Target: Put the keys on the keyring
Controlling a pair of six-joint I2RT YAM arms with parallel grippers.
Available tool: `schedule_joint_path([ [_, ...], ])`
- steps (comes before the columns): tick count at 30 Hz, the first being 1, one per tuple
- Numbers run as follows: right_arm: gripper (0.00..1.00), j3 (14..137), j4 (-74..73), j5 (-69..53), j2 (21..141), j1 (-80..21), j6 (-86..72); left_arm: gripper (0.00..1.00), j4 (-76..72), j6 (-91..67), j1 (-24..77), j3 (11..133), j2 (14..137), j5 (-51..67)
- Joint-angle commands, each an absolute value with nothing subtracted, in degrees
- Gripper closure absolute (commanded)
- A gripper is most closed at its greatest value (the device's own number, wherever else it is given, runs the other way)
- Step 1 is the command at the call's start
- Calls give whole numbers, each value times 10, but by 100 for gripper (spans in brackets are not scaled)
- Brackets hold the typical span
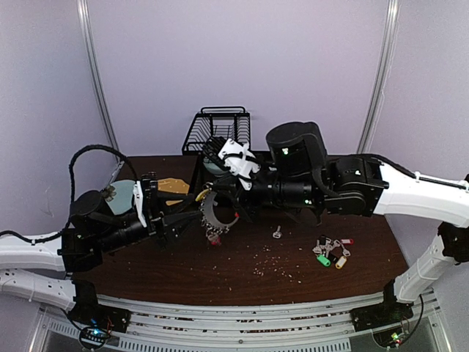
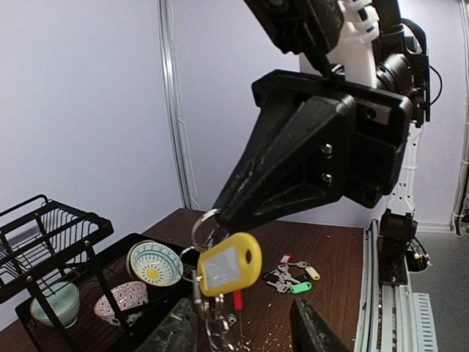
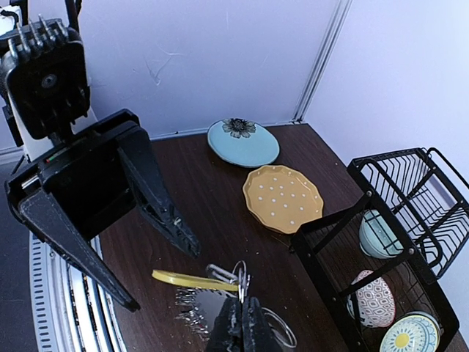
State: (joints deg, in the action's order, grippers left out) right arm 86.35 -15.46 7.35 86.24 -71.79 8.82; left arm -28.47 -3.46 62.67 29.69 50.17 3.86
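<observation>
My right gripper (image 1: 211, 196) is shut on a small split ring (image 3: 240, 275) that carries a yellow tag (image 2: 229, 262). It holds this above the table. The keyring (image 1: 217, 210), a large metal ring, hangs under it. The keys (image 1: 215, 235) and a red tag (image 2: 237, 299) dangle from it. In the right wrist view the keys (image 3: 192, 306) show below the edge-on yellow tag (image 3: 194, 279), and part of the large ring (image 3: 277, 328) shows beside my fingers. My left gripper (image 1: 192, 218) is open, one finger (image 2: 172, 334) on each side of the hanging keys (image 2: 212, 317), not touching them.
A lone small key (image 1: 277, 232) and a bunch with green, yellow and black tags (image 1: 331, 251) lie on the table to the right. A black dish rack (image 1: 218, 132) with bowls stands at the back. A yellow plate (image 3: 282, 198) and a blue plate (image 3: 242, 142) lie at the far left. Crumbs are scattered mid-table.
</observation>
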Motion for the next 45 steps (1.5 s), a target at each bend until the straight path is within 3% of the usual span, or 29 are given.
schedule_joint_path([
  [1, 100, 870, -148, 76, 857, -722, 85, 54, -304, -51, 628, 318, 483, -2],
  [11, 100, 753, 6, -58, 791, -707, 77, 62, -156, 46, 627, 412, 444, 109],
  [14, 100, 693, 106, -99, 772, -707, 64, 72, -114, 74, 627, 436, 472, 109],
  [24, 100, 606, 287, -158, 762, -706, 33, 69, -107, 89, 627, 453, 509, 195],
  [27, 100, 605, 299, -171, 765, -706, 33, 70, -110, 91, 627, 448, 508, 190],
  [37, 100, 608, 295, -196, 769, -706, 43, 99, -132, 87, 627, 436, 500, 186],
  [44, 100, 634, 190, -177, 761, -705, 96, 100, -102, 100, 627, 449, 503, 146],
  [45, 92, 647, 142, -164, 761, -704, 119, 100, -71, 109, 627, 461, 507, 130],
])
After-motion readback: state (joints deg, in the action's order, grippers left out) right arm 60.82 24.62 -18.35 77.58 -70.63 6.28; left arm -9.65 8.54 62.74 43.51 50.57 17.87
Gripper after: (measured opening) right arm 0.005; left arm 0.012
